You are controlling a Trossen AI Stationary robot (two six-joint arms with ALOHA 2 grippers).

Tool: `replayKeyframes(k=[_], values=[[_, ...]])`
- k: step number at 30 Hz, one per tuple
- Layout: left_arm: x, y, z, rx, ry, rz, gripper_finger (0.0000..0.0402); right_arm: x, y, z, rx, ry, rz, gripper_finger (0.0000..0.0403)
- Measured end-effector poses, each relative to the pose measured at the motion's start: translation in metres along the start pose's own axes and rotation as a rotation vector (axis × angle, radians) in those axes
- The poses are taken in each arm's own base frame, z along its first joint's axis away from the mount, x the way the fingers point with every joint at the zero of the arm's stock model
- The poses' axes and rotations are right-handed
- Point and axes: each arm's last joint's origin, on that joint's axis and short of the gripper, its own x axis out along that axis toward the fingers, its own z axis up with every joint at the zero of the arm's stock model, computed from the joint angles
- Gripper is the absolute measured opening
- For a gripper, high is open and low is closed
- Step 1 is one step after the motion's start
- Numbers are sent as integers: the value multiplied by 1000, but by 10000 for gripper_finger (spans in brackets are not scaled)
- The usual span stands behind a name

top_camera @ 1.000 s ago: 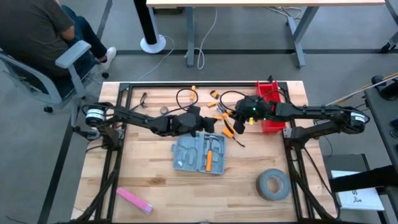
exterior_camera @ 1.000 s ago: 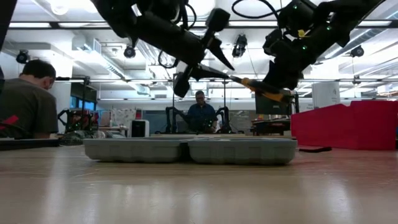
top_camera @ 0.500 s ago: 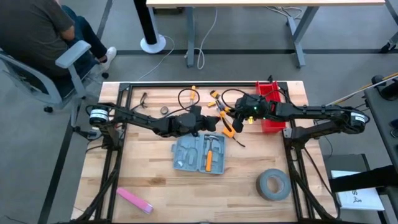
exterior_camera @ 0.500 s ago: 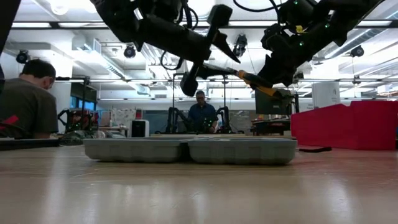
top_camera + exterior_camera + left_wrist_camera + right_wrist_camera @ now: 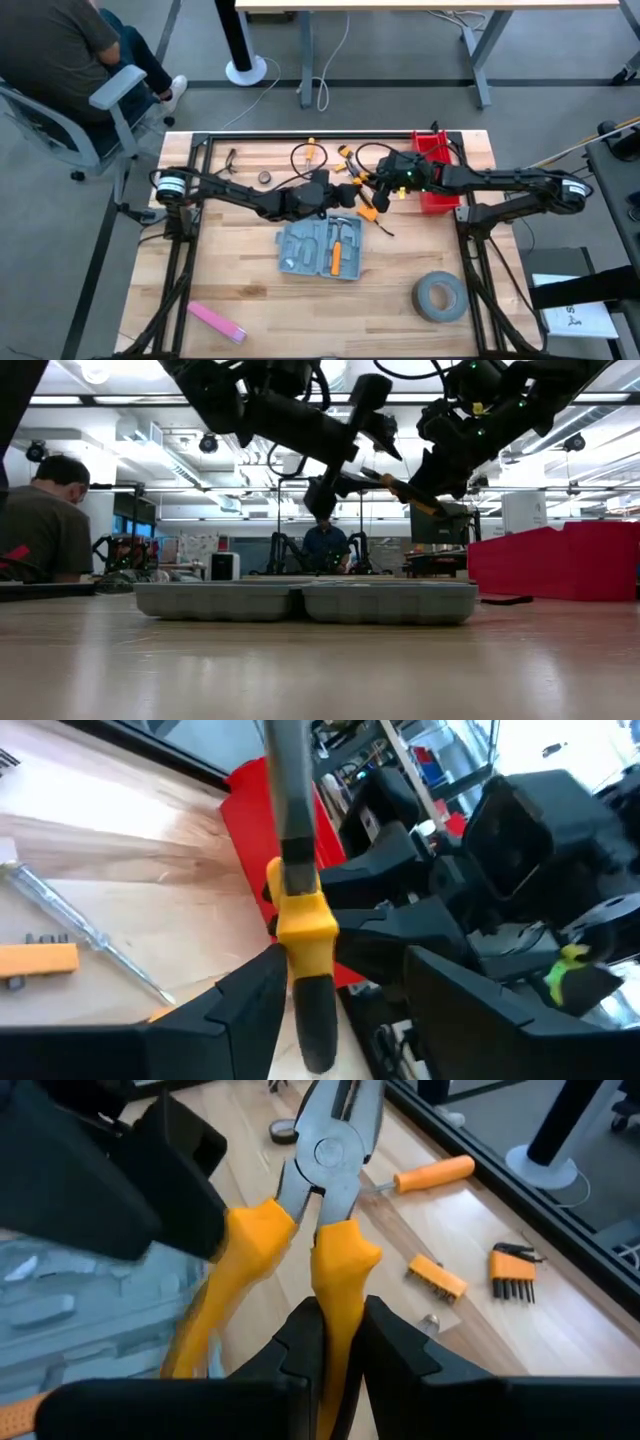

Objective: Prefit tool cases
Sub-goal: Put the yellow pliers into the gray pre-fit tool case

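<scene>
Tool case (image 5: 322,248) open on counter; right end effector (image 5: 335,1342) grips pliers (image 5: 318,1195), left end effector (image 5: 345,990) open; lower pliers squarely into recess.

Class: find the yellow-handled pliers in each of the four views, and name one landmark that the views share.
High view: pliers at centre, just above the tool case.
Low view: upper middle, in the air.
Left wrist view: centre.
Right wrist view: centre, in the right gripper.
Shared landmark: wooden counter.
</scene>
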Motion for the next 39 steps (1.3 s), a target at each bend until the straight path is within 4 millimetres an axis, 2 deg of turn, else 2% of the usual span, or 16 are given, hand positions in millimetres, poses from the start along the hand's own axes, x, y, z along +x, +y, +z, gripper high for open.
replayKeyframes(k=[6, 17, 34, 39], values=[[8, -5, -1, 38, -13, 23, 191, 2, 0, -2, 11, 14, -13, 38], [7, -2, -1, 46, -33, 47, 170, 2, 0, -1, 10, 12, -4, 38], [7, -4, 3, 69, -85, 70, 178, 2, 3, 0, 7, -4, 19, 38], [7, -4, 3, 70, -84, 71, 170, 2, 4, 1, 9, -15, 34, 38]])
